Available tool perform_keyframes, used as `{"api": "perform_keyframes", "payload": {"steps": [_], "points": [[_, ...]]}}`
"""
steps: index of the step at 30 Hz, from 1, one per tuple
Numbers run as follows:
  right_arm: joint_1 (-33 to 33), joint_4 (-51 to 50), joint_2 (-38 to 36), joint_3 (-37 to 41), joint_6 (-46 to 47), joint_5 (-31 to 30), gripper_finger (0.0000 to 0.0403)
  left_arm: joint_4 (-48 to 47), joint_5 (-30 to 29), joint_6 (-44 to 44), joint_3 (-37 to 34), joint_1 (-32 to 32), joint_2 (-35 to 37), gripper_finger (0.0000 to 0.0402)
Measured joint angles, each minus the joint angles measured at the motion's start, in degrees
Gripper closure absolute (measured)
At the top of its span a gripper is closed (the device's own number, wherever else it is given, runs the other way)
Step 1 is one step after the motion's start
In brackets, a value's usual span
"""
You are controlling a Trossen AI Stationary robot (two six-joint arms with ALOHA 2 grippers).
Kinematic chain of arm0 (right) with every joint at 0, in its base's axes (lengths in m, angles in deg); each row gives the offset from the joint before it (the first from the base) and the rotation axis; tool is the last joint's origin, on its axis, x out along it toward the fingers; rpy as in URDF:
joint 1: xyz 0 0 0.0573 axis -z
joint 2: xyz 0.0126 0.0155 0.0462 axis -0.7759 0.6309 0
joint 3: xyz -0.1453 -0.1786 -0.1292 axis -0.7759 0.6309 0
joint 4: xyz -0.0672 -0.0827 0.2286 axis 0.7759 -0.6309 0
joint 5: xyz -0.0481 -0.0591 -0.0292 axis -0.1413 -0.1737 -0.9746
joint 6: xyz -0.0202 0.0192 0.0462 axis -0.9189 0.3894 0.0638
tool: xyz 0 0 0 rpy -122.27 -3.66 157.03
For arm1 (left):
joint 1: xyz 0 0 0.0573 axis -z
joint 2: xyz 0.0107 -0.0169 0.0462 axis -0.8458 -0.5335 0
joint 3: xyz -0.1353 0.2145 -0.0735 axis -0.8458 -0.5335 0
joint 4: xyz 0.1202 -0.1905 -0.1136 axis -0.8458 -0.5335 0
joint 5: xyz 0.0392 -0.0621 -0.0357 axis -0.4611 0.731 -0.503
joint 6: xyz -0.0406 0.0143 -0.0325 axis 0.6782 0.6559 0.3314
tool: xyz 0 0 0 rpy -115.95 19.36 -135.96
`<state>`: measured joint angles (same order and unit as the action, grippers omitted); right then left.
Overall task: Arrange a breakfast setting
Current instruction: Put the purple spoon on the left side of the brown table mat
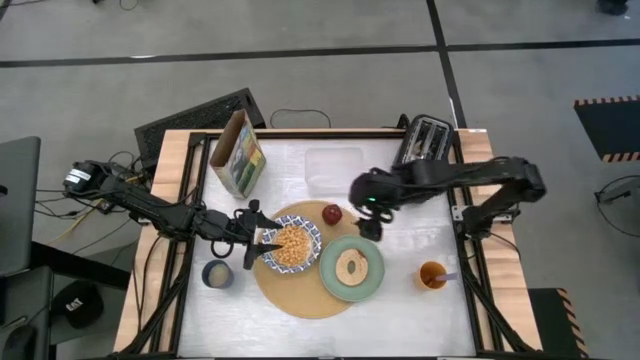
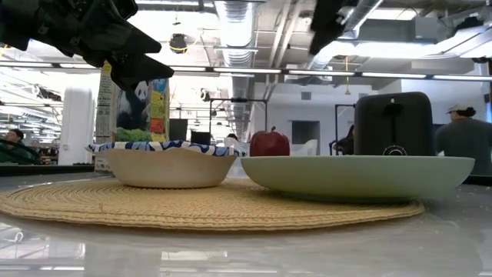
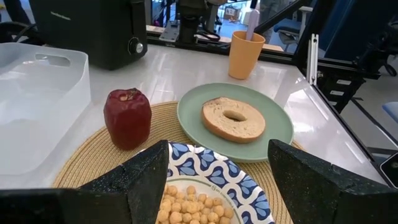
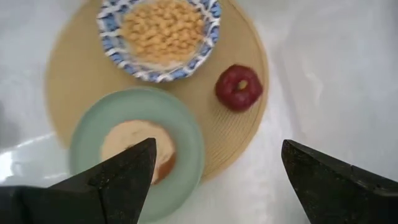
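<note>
A round tan mat (image 1: 300,290) lies at the table's middle. On it stand a blue-and-white bowl (image 1: 291,245) full of cereal, a pale green plate (image 1: 352,268) with a bagel-like toast ring (image 1: 352,266), and a small red apple (image 1: 332,213) on the mat's far edge. The panda cereal box (image 1: 238,153) stands at the far left. My left gripper (image 1: 262,240) is open and empty over the bowl's left rim (image 3: 211,171). My right gripper (image 1: 368,228) is open and empty, up above the table just right of the apple (image 4: 239,87). The spoon stands in the orange cup.
A black toaster (image 1: 425,142) stands at the far right corner, a clear plastic container (image 1: 335,170) at the far middle. An orange cup (image 1: 432,275) stands near the right edge, a dark cup (image 1: 217,274) at the near left.
</note>
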<state>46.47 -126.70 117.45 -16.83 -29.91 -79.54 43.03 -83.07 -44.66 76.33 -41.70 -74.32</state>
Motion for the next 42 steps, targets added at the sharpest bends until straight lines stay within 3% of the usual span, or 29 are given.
{"api": "perform_keyframes", "payload": {"steps": [9, 14, 19, 22, 28, 32, 42], "points": [[-8.18, -5.32, -7.25, 1.73, 7.82, -0.12, 0.0035, 0.11, 0.03, 0.05, 0.00, 0.00, 0.00, 0.0143], [-11.68, -10.66, -10.64, 6.40, 18.34, -0.31, 0.0043, 0.15, 0.15, 0.20, 0.00, 0.00, 0.00, 0.0143], [-16.57, -17.62, -15.19, 11.34, 34.85, 0.19, 0.0051, 0.18, 0.12, 2.26, 0.00, 0.00, 0.00, 0.0143], [-20.93, -21.29, -18.38, 13.94, 48.52, 4.15, 0.0055, 0.08, 0.74, 3.66, 0.00, 0.00, 0.00, 0.0143], [-32.06, -22.74, -24.16, 19.47, 76.23, 8.77, 0.0058, -0.33, 1.46, 3.57, 0.00, 0.02, 0.00, 0.0143], [-37.51, -22.04, -26.04, 23.60, 88.57, 13.22, 0.0058, -0.33, 1.45, 2.67, 0.00, 0.02, 0.00, 0.0143], [-40.07, -10.18, -27.52, 33.19, 93.66, 17.47, 0.0077, -0.33, 1.51, 3.75, 0.00, 0.02, 0.00, 0.0143]]}}
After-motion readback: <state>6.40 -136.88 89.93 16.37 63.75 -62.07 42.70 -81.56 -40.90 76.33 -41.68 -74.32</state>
